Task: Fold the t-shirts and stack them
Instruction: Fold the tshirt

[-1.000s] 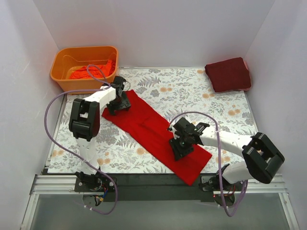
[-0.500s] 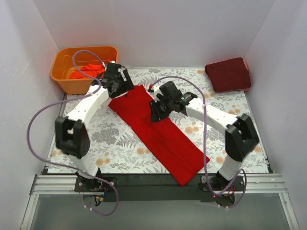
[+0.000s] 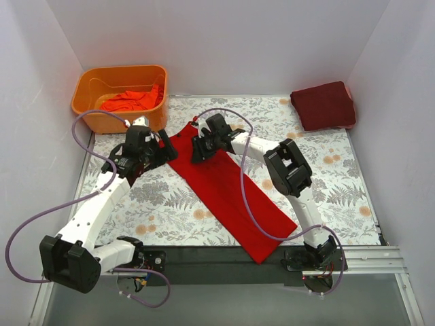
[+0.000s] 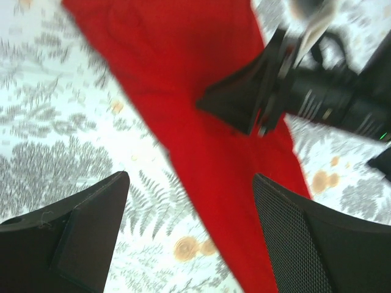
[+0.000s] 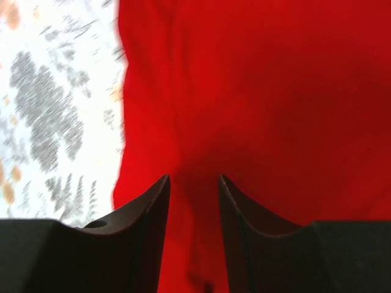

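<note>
Maroon shirt (image 3: 323, 105) lay folded, far right of worktop (image 3: 326, 176). Red shirt (image 3: 224, 190) lay as long diagonal strip, cross folds not yet done. Orange-red shirts (image 3: 129, 102) waited in tub (image 3: 85, 88). Left hand (image 4: 186, 183) wide apart, empty, at strip's far end. Right hand (image 5: 192, 178) narrowly apart above it.

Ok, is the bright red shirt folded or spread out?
Folded: the bright red shirt lies as a long narrow strip, no sleeves showing.
</note>
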